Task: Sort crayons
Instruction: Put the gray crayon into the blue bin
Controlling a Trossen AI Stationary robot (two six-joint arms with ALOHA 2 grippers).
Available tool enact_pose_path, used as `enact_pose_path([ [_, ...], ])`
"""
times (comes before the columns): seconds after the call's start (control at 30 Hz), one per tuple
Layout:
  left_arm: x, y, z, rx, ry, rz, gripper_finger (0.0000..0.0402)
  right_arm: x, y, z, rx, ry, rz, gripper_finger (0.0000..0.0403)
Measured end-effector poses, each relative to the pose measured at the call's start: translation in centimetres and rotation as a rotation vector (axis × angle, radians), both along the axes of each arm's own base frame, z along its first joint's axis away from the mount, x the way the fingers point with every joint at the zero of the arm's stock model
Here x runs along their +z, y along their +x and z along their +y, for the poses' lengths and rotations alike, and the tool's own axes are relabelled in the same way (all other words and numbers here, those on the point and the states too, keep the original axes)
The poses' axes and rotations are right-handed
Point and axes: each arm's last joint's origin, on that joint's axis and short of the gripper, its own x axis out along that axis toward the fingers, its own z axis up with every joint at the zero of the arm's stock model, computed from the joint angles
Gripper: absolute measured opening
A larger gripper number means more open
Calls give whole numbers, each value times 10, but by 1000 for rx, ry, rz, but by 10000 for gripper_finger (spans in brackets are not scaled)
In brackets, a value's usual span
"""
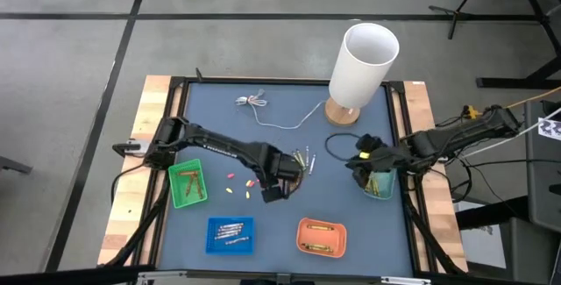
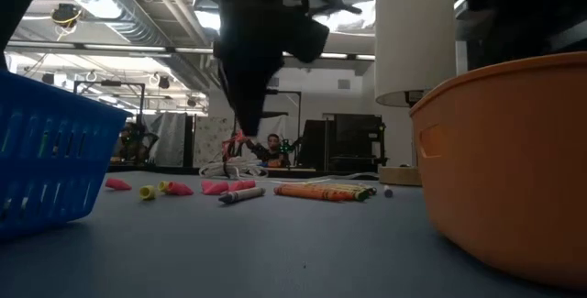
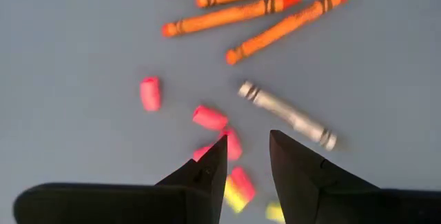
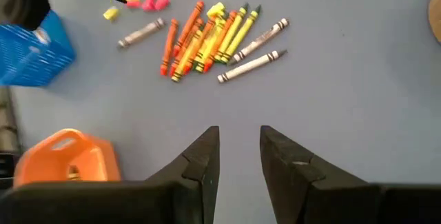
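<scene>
Matte blue tabletop, thin waxy crayons

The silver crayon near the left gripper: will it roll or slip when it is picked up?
The silver crayon looks round and thin, so a nudge would probably roll it. It seems stiff and light. The left gripper hovers open above it; its paper wrapper should probably limit slipping.
</scene>
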Motion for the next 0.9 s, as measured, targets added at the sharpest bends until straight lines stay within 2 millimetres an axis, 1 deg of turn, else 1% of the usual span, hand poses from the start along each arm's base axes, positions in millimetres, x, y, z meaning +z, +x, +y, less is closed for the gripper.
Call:
enact_pose_path([
  [0.13, -23, -1, -7, 63, -29, -59, 94, -15, 18, 5, -15, -47, 50, 104],
  [0.3, -39, -4, -8, 142, -61, -76, 94, -34, 36, 11, -29, -93, 108, 104],
  [0.43, -46, -8, -8, 197, -63, -65, 94, -48, 46, 15, -33, -120, 159, 104],
  [0.6, -52, -8, -11, 226, -79, -100, 94, -60, 57, 19, -33, -125, 168, 104],
  [0.73, -53, -8, -12, 231, -83, -107, 94, -65, 63, 21, -33, -120, 156, 104],
  [0.9, -53, -6, -14, 249, -94, -131, 94, -67, 68, 22, -34, -110, 131, 104],
])
